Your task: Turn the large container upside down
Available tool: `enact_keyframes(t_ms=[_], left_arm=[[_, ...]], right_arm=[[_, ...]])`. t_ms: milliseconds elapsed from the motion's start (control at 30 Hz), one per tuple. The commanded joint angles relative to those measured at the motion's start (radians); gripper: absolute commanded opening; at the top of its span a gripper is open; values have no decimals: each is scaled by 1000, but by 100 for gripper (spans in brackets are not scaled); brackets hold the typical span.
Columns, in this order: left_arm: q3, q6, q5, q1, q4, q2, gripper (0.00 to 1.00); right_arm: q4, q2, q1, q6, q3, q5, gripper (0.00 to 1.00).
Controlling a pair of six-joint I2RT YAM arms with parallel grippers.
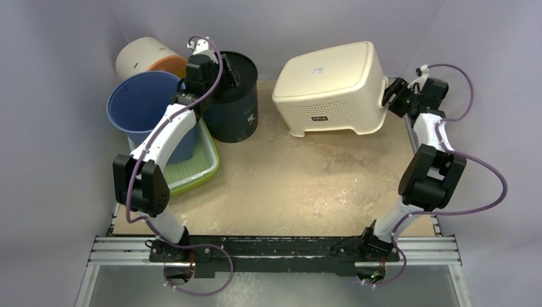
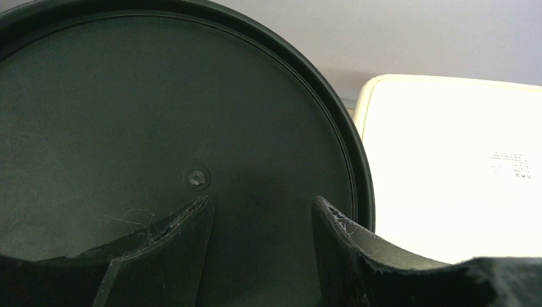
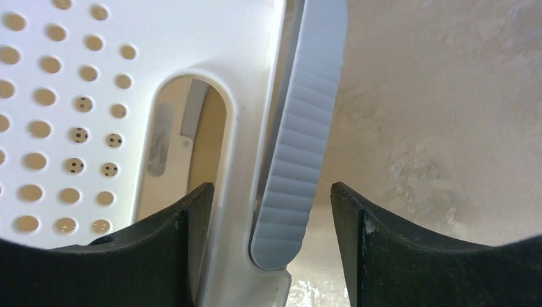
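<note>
The large container (image 1: pixel 329 86) is a cream perforated basket at the back right of the table, lying with its flat bottom up. My right gripper (image 1: pixel 391 96) is at its right end. In the right wrist view the gripper (image 3: pixel 271 192) is open and straddles the basket's rim (image 3: pixel 240 160) and a grey ribbed handle (image 3: pixel 303 141), with a gap on the right side. My left gripper (image 1: pixel 227 73) hovers over a black bucket (image 1: pixel 233 109). In the left wrist view it (image 2: pixel 262 201) is open and empty above the bucket's dark round face (image 2: pixel 128 128), with the basket (image 2: pixel 447 166) beyond.
A blue bucket (image 1: pixel 140 105) stands at the back left, in or against a green tray (image 1: pixel 198 166). Behind it lies a cream cylinder (image 1: pixel 144 57) with something orange (image 1: pixel 169 64) beside it. Pale walls close in the back and both sides.
</note>
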Motion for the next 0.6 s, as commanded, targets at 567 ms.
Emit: enact_keyframes(t_ms=[567], left_arm=[[338, 3, 164, -195, 77, 144, 69]], right_arm=[[32, 167, 45, -47, 105, -43, 71]])
